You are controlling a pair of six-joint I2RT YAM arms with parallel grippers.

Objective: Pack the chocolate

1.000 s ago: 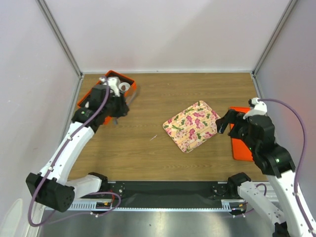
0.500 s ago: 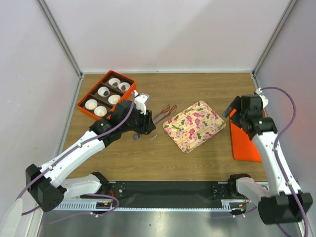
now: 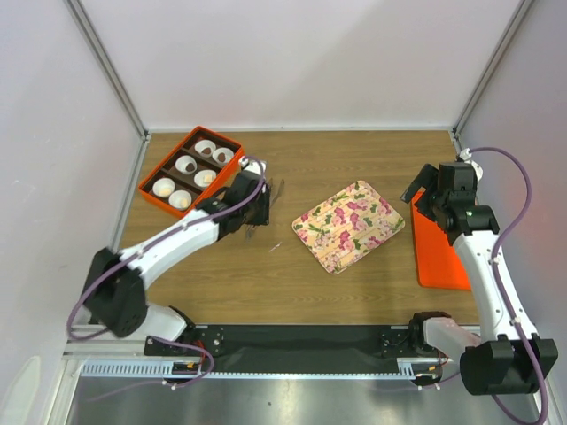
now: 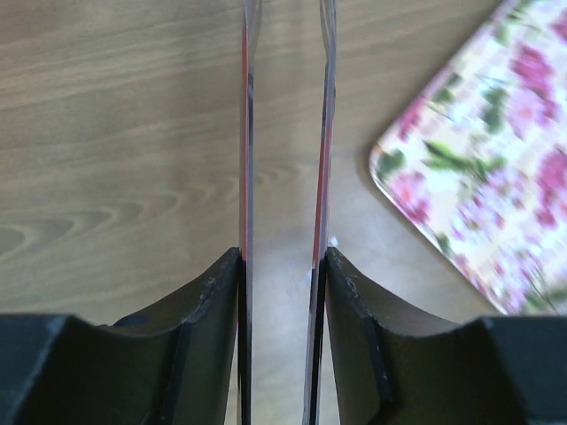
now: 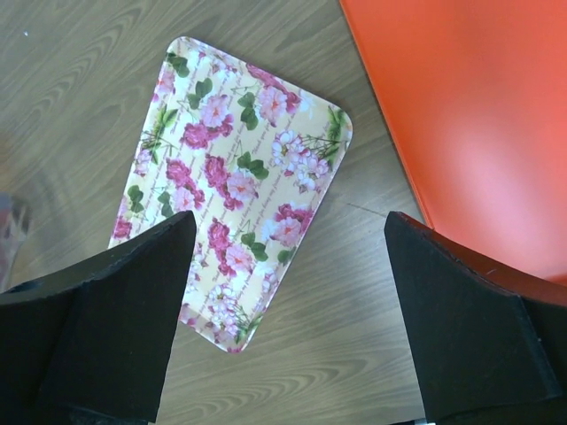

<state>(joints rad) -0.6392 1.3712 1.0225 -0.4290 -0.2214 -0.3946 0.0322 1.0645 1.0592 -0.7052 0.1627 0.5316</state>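
The chocolate [image 3: 187,165] shows only as small dark spots inside white paper cups in the orange box [image 3: 151,180] at the back left. My left gripper [image 3: 258,211] hovers between that box and the pink-flowered tray [image 3: 348,226]. It is shut on a pair of tongs [image 3: 273,189], whose two thin blades [image 4: 248,133] run forward between the jaws of the left gripper [image 4: 282,257] over bare wood. The tray [image 4: 496,168] lies to their right. My right gripper [image 3: 418,193] hangs open and holds nothing, with the right gripper [image 5: 288,310] to the right of the tray.
A flat orange lid [image 3: 440,252] lies by the right wall, under my right arm, and shows as the orange lid [image 5: 461,106] at the top right of the right wrist view. Grey walls close the table on three sides.
My left arm has left the orange box and carried the tongs toward the middle of the table. My right arm has come down and drawn back toward the right wall.
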